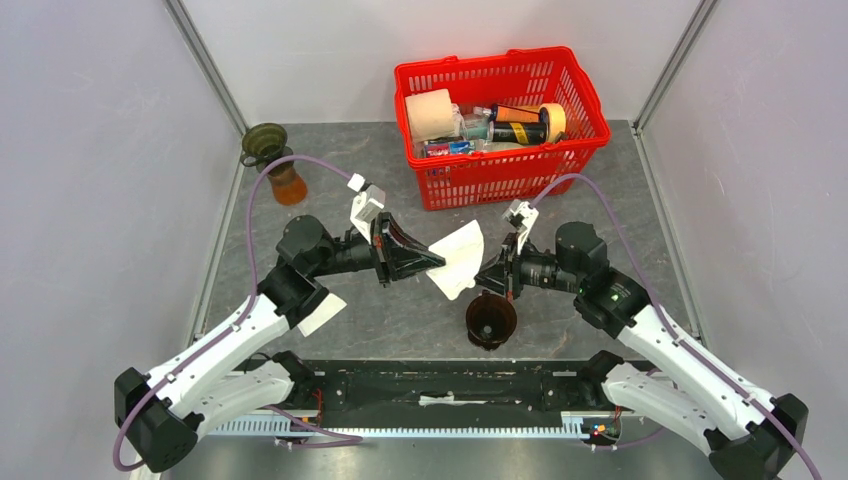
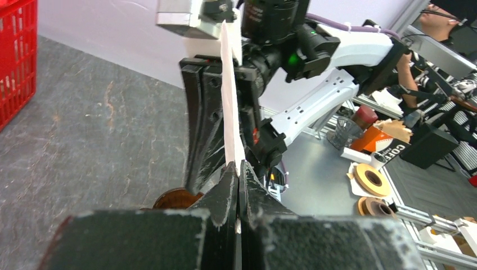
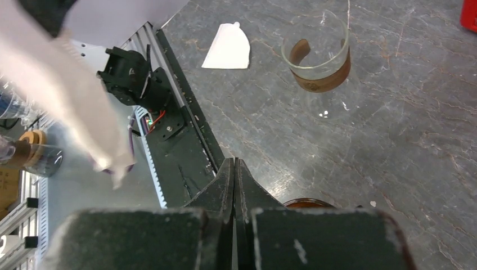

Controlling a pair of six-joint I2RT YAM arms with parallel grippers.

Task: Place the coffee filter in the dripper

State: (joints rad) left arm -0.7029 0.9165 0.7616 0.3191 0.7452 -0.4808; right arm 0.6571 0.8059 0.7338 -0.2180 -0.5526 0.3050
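Observation:
A white paper coffee filter (image 1: pixel 462 256) hangs in the air over the middle of the table, with my left gripper (image 1: pixel 437 265) shut on its left edge. The left wrist view shows the filter (image 2: pixel 227 101) edge-on, rising from the pinched left gripper (image 2: pixel 239 165). A brown dripper (image 1: pixel 491 320) stands on the table just below and right of the filter; its rim (image 2: pixel 174 198) also shows past the left fingers. My right gripper (image 1: pixel 485 282) sits close by the filter's right side, above the dripper. In its own view the right gripper (image 3: pixel 234 163) is shut with nothing between its fingers.
A second white filter (image 1: pixel 322 313) lies flat under the left arm. A glass server (image 1: pixel 287 185) stands at the back left. A red basket (image 1: pixel 585 100) with several items stands at the back.

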